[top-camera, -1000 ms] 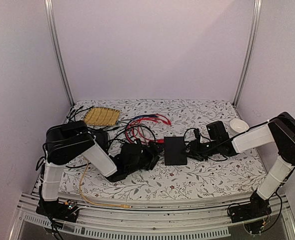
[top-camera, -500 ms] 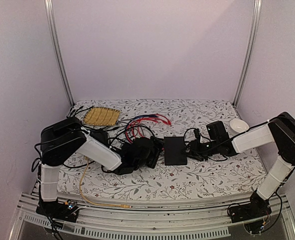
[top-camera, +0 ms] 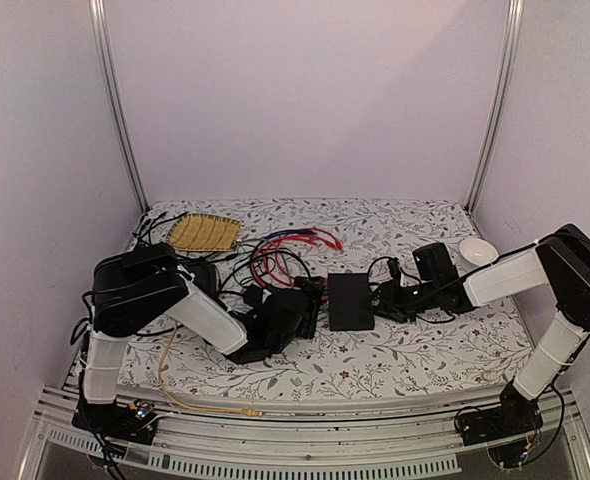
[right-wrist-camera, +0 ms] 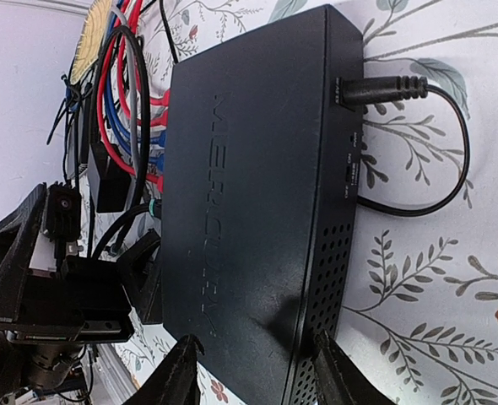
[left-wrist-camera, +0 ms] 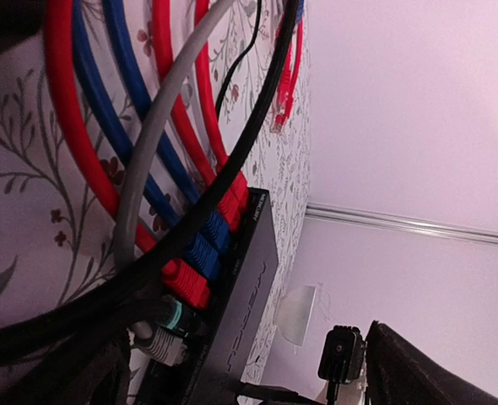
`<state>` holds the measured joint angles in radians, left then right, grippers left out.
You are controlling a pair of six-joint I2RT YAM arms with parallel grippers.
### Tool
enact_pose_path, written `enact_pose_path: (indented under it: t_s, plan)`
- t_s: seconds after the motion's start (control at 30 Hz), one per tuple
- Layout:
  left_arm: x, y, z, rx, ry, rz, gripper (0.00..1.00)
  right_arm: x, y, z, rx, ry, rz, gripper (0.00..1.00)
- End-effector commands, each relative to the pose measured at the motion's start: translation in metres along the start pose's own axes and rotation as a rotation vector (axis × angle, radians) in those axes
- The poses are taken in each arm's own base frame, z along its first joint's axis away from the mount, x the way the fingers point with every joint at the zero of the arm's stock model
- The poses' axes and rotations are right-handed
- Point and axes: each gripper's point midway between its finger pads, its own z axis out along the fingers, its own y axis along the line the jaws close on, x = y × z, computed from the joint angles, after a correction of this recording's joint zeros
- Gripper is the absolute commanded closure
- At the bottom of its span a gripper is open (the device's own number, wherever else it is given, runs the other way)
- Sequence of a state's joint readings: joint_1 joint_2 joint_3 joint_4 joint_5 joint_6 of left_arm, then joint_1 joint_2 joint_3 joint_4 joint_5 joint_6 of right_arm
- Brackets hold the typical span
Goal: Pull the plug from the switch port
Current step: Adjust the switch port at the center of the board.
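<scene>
- Top view: the switch (top-camera: 350, 300) lies flat at mid-table. Its ports (top-camera: 329, 299) are along the left edge, where red and blue cables (top-camera: 275, 258) run in. The left gripper (top-camera: 305, 308) sits just beside that edge. Its jaws blend into black clutter here, but they are fully open. The right gripper (top-camera: 385, 298) is at the switch's right edge.
- Left wrist: the ports are close ahead and packed with plugs (left-wrist-camera: 205, 246): red, blue, blue, red. A grey plug below one with a teal boot (left-wrist-camera: 169, 319) sits lowest in this view. This arm's own fingers show only faintly here, wide apart.
- Right wrist: the fingers (right-wrist-camera: 180, 373) are part open over the switch's top and hold nothing. Whether they press on it I cannot tell. A black power lead (right-wrist-camera: 384, 88) enters the side away from the ports.
- Judgement: this looks like the approach-and-grasp step.
- To do it well, pick one plug, close on its body rather than its cable, and press its latch tab.
- Then pull straight left along the port's line while the right gripper braces the switch.
- The plugs sit tight together, so a skewed grip could catch two.
</scene>
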<state>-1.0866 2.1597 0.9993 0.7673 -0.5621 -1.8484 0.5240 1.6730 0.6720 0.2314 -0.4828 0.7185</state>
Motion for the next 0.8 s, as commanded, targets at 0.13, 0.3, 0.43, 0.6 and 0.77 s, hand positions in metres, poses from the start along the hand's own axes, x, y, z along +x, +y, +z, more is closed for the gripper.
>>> enact_pose_path:
  t_s: [0.13,0.3,0.43,0.6,0.77]
  plan:
    - [-0.016,0.055,0.008,-0.047,-0.002,0.227,0.02,0.014,-0.003,0.007,-0.005,0.044,-0.017,0.56]
    - [-0.013,0.038,0.01,0.036,0.025,0.262,0.02,0.014,-0.005,0.008,0.0,0.045,-0.024,0.56]
    - [-0.012,0.027,0.008,0.077,0.029,0.285,0.03,0.014,-0.005,0.007,0.006,0.043,-0.029,0.56]
    - [-0.012,0.019,0.008,0.103,0.028,0.303,0.03,0.012,-0.002,0.005,-0.003,0.035,-0.035,0.56]
    - [-0.01,0.015,0.008,0.116,0.033,0.31,0.03,0.009,0.01,0.003,-0.043,0.044,-0.043,0.55]
